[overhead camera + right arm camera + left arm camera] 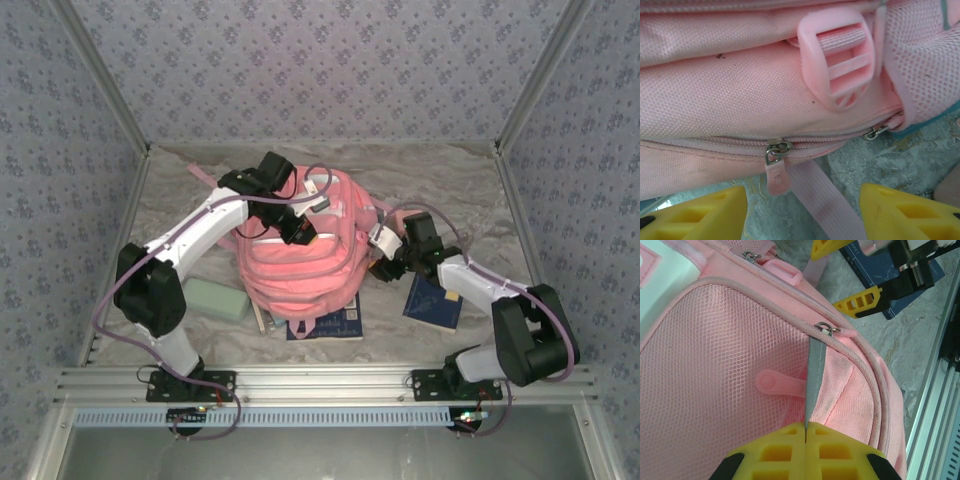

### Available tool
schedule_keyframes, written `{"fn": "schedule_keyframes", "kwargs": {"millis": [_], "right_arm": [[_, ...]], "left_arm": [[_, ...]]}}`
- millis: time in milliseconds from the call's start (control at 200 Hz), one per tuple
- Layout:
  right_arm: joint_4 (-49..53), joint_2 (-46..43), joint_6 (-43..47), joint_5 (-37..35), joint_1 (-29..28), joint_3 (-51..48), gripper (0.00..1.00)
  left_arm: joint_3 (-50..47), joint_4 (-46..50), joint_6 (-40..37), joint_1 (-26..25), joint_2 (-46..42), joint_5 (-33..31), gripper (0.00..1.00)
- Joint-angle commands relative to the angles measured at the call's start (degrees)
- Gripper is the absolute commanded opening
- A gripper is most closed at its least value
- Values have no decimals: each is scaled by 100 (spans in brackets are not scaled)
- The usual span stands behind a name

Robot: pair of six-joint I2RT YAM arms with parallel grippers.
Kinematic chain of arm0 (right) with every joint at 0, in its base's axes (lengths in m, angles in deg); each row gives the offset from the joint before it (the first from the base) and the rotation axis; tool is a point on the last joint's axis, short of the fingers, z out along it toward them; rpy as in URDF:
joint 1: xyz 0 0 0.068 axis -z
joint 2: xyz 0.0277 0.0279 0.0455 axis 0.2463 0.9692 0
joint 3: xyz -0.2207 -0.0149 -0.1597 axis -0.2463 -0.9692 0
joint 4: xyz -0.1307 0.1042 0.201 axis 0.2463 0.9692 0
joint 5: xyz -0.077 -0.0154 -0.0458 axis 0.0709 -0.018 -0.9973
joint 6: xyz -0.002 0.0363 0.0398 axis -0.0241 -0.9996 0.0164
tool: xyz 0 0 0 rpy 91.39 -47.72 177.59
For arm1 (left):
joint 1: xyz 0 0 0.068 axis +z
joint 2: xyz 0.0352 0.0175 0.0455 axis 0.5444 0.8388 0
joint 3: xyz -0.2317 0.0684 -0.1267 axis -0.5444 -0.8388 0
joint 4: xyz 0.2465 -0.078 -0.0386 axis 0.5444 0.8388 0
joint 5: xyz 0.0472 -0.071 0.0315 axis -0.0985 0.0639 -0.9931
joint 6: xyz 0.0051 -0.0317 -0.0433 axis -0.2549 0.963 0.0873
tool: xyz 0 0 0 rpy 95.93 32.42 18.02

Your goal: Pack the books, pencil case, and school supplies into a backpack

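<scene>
Backpack (pixel 300 275) lies flat at mid-table, long axis running from the far side toward the arm bases; the zips in view look closed. Key detail: a grey trim strip lies below a metal slider (pixel 826 330) at the edge of the mesh pocket panel (pixel 725 355). The strip runs straight from the slider down to the left gripper (pixel 805 437), whose yellow fingers are pressed together at the pocket's edge with no gap between them. Strip and fingers share one axis, slider ahead of the fingertips. The zip track curves off along the piping toward the lower right of the left wrist view, across that axis rather than along it. Judgement: the left gripper is at the trim, not on a zipper pull, so no slider is being tugged. From above, this gripper sits over the backpack's middle, so the left arm is the one engaged. Right gripper (pixel 802 212) is at the backpack's right flank, fingers wide apart, holding nothing. A second slider with a pink tab (pixel 777 172) lies just ahead of them, a pink strap (pixel 815 200) trailing beside it. Likely role: bracing the bag. Outward: mint pencil case (pixel 215 298) left of the backpack, one navy book (pixel 335 325) partly under its near end, a second navy book (pixel 432 302) beside the right arm. None looks packed yet.
</scene>
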Motion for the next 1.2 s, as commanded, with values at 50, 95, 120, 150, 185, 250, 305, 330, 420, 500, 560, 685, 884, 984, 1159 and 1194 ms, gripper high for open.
{"fn": "schedule_keyframes", "kwargs": {"millis": [50, 95, 120, 150, 185, 250, 305, 330, 420, 500, 560, 685, 884, 984, 1159, 1194], "right_arm": [[166, 306, 322, 114, -48, 304, 63], [195, 420, 388, 84, -77, 351, 63], [201, 483, 416, 56, -99, 382, 63], [209, 540, 445, 45, -116, 416, 62], [222, 618, 477, 34, -134, 452, 62], [232, 709, 522, 37, -165, 500, 62], [252, 793, 557, 36, -206, 551, 60], [273, 826, 568, 26, -227, 572, 59], [357, 917, 601, 62, -285, 634, 50], [462, 972, 621, 8, -315, 693, 35], [514, 952, 644, -69, -323, 706, 23], [640, 764, 607, -186, -340, 731, 13], [1107, 304, 325, -305, -478, 798, 0], [1250, 35, 205, -300, -580, 704, 0], [1414, -300, 5, -271, -913, 637, 0], [1435, -317, -47, -265, -1006, 646, 0]], "left_arm": [[-55, -165, -48, 19, -162, 331, 0], [-58, -179, -47, 41, -166, 332, 0], [-66, -189, -39, 49, -176, 338, 0], [-79, -207, -40, 59, -178, 356, 0], [-75, -218, -38, 79, -187, 367, 0], [-93, -244, -29, 104, -199, 386, 0], [-99, -262, -21, 121, -195, 393, 0], [-102, -265, -20, 120, -195, 403, 0], [-97, -298, -3, 141, -186, 420, 0], [-67, -297, 7, 157, -173, 428, 0], [-60, -335, 33, 169, -177, 435, 0], [-40, -397, 127, 217, -143, 404, 0], [-40, -599, 411, 269, -31, 185, 0], [-14, -688, 545, 291, 30, 109, 0], [28, -863, 775, 304, 111, 117, 0], [47, -893, 824, 302, 129, 158, 0]]}}
